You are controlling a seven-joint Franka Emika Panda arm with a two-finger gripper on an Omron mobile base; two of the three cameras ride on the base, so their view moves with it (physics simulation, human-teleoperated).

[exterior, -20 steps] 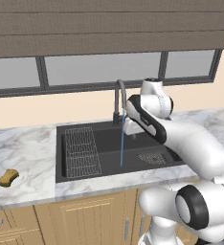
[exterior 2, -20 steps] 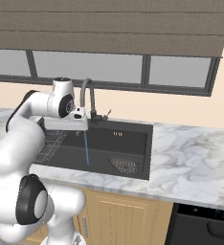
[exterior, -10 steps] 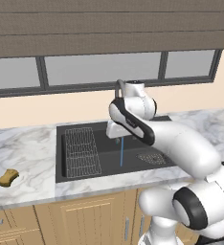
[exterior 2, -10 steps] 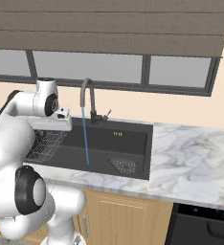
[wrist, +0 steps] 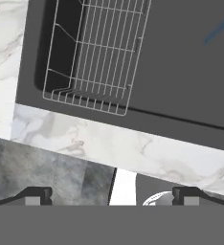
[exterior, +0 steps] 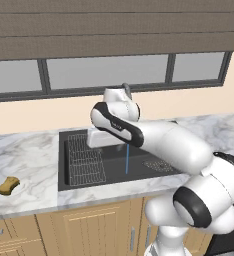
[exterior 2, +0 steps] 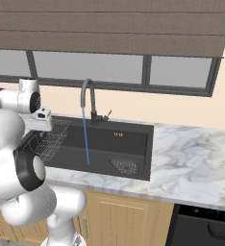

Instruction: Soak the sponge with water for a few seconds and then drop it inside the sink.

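Marble countertop [exterior: 29,160] w/ beige wall and grey blinds behind. Small mustard-yellow bean-shaped sponge [exterior: 8,185] sits on counter far left, well apart from the large matte black rectangular sink [exterior: 139,172]. Thin blue water stream [exterior: 126,160] runs straight down from dark gooseneck faucet [exterior 2: 88,98] into basin. Wire grid rack [exterior: 86,160] in sink's left part. Two-finger gripper [wrist: 111,195] hangs over rack/front rim area, jaws wide, holding nothing.

One sponge [exterior: 8,185], one sink [exterior: 139,170], one rack [exterior: 86,160], one tap [exterior 2: 89,101] and one water stream [exterior: 126,159] are showing.
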